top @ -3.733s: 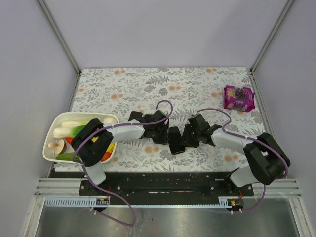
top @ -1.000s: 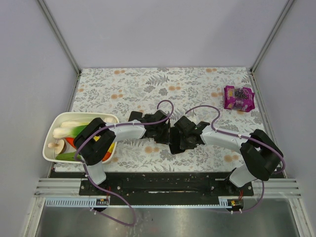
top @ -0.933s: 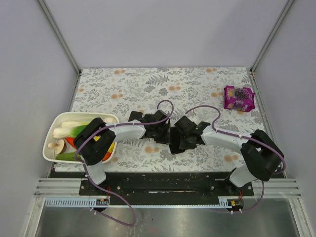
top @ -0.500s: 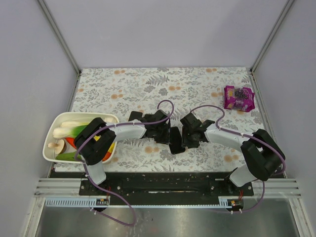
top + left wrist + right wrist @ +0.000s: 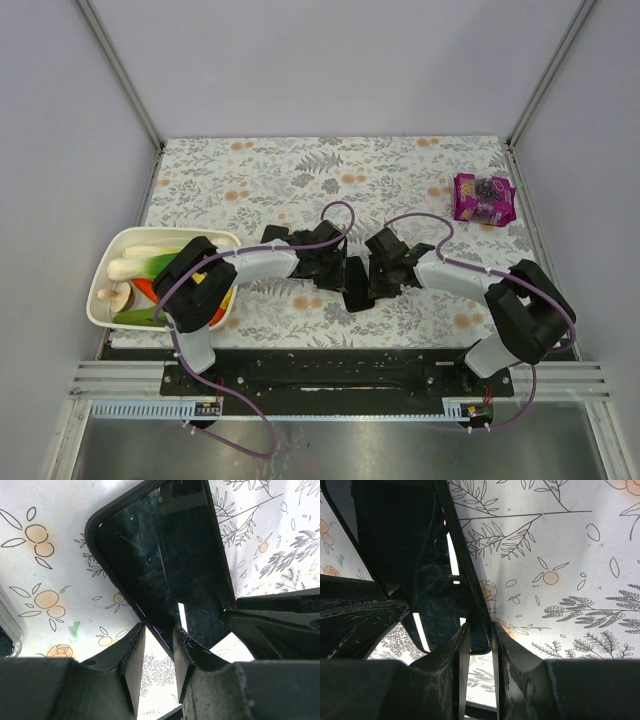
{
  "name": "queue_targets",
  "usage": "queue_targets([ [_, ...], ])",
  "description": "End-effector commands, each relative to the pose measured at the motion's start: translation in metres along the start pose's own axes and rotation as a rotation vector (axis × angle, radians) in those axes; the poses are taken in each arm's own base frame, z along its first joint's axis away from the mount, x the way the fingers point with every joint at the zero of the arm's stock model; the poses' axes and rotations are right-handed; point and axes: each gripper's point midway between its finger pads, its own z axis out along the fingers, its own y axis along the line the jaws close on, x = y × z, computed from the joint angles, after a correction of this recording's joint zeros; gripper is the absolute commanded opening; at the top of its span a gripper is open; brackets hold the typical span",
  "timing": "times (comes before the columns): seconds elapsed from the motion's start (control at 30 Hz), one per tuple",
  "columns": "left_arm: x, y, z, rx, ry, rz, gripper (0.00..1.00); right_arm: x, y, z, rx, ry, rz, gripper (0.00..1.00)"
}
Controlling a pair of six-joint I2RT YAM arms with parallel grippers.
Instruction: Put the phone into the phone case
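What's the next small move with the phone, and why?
Probably have the right claw press its corner into the case. Both claws pinch opposite edges of the phone, the left claw steadying it, and a thin seam inside the rim suggests it isn't fully seated.

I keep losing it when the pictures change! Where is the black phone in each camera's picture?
Top external: the phone is near the middle, a little below centre.
Left wrist: it fills the upper centre.
Right wrist: it is at the upper left.
Shared landmark: the flowery tablecloth under it.
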Motion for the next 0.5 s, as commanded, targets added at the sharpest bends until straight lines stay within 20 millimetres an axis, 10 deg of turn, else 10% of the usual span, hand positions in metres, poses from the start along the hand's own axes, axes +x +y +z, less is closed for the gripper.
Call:
queue_targets([
  [0.0,-0.003,0.002,0.008,-0.035,0.002,0.029,0.32,0.048,-0.022,0.029,0.118,0.12,-0.036,0.28],
  [0.17,-0.005,0.002,0.009,-0.045,0.006,0.037,0.32,0.052,-0.02,0.036,0.136,0.121,-0.045,0.27],
  [0.47,-0.024,0.003,0.0,-0.062,-0.034,0.044,0.32,-0.024,-0.003,0.0,0.005,-0.05,0.017,0.47],
])
